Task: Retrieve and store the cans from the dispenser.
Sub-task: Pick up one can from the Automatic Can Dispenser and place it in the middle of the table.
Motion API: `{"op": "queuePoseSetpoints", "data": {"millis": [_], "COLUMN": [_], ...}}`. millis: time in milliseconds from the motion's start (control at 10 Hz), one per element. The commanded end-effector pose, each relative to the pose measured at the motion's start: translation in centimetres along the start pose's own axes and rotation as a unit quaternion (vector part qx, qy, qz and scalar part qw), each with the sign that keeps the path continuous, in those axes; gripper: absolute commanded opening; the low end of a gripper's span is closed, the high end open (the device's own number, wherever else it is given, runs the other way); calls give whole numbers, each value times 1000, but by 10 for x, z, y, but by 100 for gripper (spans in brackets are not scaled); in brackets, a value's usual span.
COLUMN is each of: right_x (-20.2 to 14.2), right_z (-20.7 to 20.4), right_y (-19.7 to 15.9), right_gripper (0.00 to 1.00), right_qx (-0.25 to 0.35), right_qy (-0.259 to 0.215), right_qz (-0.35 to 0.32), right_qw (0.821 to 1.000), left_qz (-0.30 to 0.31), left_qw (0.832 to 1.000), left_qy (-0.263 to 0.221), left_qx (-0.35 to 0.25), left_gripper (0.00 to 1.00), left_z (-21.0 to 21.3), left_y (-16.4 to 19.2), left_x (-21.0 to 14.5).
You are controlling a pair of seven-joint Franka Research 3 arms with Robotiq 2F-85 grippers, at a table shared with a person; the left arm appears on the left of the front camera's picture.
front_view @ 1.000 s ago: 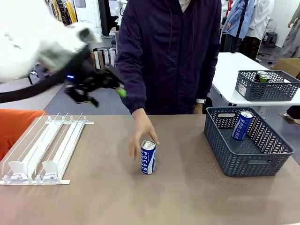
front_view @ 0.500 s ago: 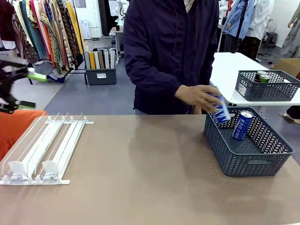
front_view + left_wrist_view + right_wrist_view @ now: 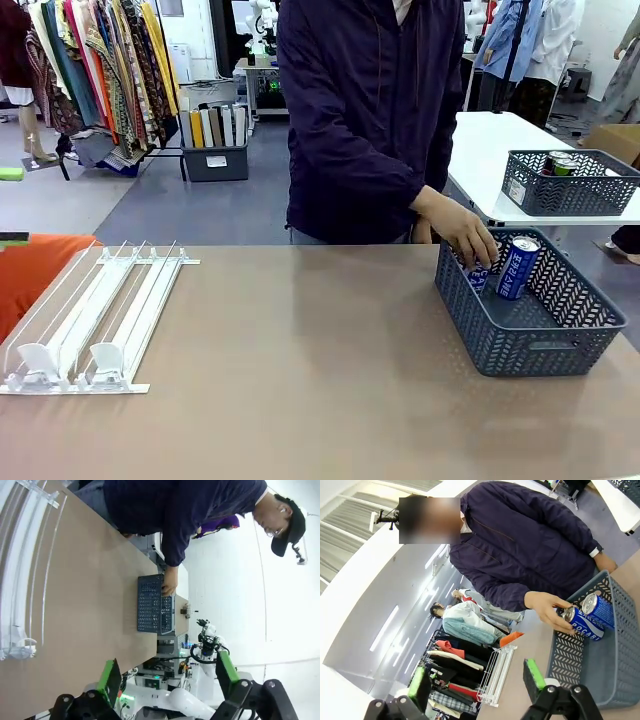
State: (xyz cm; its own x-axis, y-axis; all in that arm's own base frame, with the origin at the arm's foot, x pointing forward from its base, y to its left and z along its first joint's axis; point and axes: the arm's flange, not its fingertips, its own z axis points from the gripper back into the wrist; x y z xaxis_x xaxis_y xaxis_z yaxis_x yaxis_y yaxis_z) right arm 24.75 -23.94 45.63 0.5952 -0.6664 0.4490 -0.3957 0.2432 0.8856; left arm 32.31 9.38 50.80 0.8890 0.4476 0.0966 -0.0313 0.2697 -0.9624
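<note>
The dispenser (image 3: 90, 315) lies at the table's left, its white pusher tabs at the near end. A person's hand (image 3: 458, 228) holds a blue can (image 3: 479, 276) inside the dark grey basket (image 3: 520, 345), next to a second blue can (image 3: 517, 267) leaning there. My left gripper (image 3: 8, 205) shows at the far left edge, open and off the table. Its wrist view has the left gripper (image 3: 167, 672) open, with the dispenser (image 3: 20, 570) at the upper left and the basket (image 3: 150, 605) beyond the fingers. My right gripper (image 3: 477, 680) is open, facing the basket (image 3: 615, 680) and the held can (image 3: 582, 622).
A second mesh basket (image 3: 570, 185) with cans stands on a white table at the back right. An orange cloth (image 3: 30, 275) lies left of the dispenser. The person stands at the table's far edge, leaning toward the right.
The person lifted the blue can from the table's middle and carried it right into the basket. My left arm swung away to the left edge of the picture.
</note>
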Motion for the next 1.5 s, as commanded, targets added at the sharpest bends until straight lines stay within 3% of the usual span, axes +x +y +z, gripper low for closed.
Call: {"op": "queuePoseSetpoints", "data": {"millis": [0,1400], "right_x": [3,3], "right_z": [-3,-3], "right_y": [5,5], "right_gripper": [100,100], "right_qx": [8,8], "right_qy": [-11,-11], "right_qz": [-4,-4], "right_qw": [1000,1000], "left_qz": [-13,-13], "left_qw": [1000,1000], "left_qy": [-9,-9], "left_qx": [-6,-6], "left_gripper": [100,100], "left_z": [-1,-1], "left_y": [-17,-17], "left_x": [-4,-4]}}
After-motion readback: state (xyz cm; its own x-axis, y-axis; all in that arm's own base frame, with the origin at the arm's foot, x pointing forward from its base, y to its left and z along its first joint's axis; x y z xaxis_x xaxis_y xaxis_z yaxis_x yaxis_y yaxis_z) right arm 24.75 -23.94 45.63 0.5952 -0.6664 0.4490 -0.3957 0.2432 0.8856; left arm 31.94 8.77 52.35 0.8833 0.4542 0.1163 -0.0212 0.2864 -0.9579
